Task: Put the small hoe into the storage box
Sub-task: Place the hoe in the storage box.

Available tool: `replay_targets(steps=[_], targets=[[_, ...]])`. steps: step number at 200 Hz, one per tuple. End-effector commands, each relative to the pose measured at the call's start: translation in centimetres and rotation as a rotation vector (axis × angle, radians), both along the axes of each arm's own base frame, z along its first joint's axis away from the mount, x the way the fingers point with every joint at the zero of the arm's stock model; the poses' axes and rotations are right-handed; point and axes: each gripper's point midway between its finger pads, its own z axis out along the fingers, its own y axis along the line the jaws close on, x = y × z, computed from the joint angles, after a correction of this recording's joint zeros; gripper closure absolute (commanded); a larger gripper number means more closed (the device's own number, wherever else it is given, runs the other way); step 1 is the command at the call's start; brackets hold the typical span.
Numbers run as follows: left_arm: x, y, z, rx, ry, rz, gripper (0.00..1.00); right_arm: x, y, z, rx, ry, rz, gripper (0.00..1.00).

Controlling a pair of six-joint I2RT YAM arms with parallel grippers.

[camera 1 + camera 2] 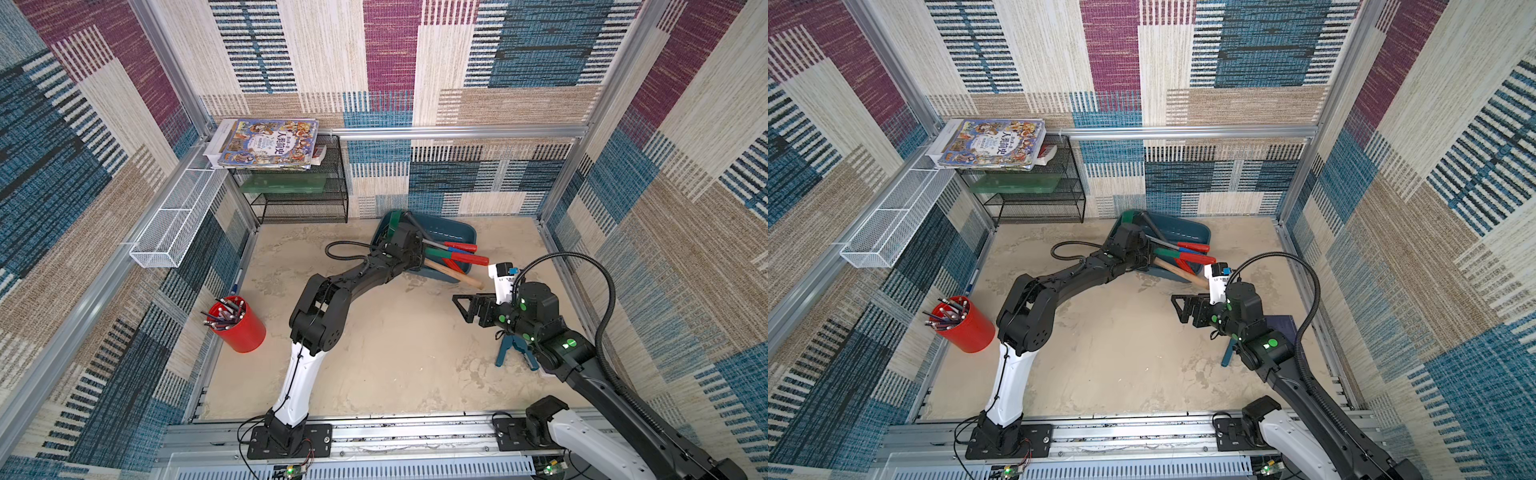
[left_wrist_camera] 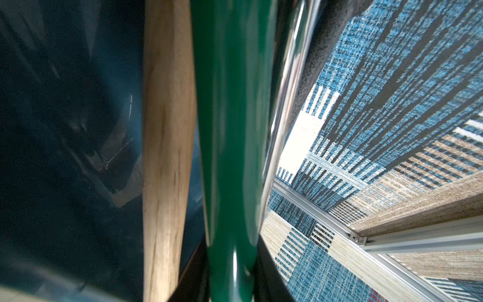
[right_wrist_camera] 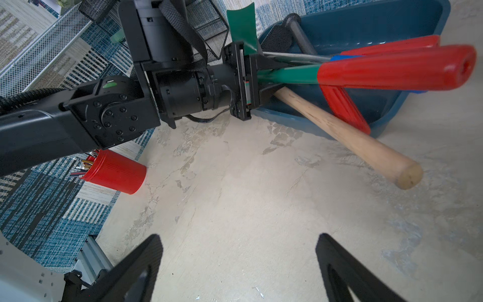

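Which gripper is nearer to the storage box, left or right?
Left. The left gripper is over the storage box's rim, shut on the small hoe. The right gripper is open, well apart from the box.

In the left wrist view the hoe [image 2: 230, 130] shows only as a blurred green shaft, cut off at both ends; the wooden handle [image 2: 167, 157] beside it is cut off likewise, and the box [image 2: 65, 130] is a dark blur. In both top views the left arm [image 1: 405, 245] covers its own jaws. Near the right edge of the table [image 1: 395, 353], the right arm [image 1: 552, 345] hides most of a blue tool [image 1: 505, 351]; we cannot tell its kind. In the right wrist view the right gripper [image 3: 238, 236] runs off the bottom edge. The small items in the red cup [image 1: 245, 332] at the left edge are pens or pencils.
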Motion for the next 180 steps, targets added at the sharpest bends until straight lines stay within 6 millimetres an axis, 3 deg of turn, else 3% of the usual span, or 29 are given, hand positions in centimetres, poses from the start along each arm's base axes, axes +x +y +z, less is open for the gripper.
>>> replay_targets(steps=[1, 26, 91, 180], targets=[[0.4, 0.1, 0.6, -0.029, -0.006, 0.022, 0.95, 0.1, 0.1, 0.3, 0.004, -0.013, 0.004, 0.04], [0.1, 0.2, -0.2, -0.051, 0.024, 0.035, 0.93, 0.1, 0.1, 0.3, 0.005, -0.013, 0.005, 0.04], [-0.1, 0.9, -0.7, -0.037, 0.046, 0.049, 0.76, 0.1, 0.0, 0.2, 0.002, -0.012, 0.003, 0.04], [0.2, 1.2, 0.0, -0.011, 0.033, 0.03, 0.65, 0.2, 0.2, 0.0, 0.004, -0.006, 0.01, 0.04]])
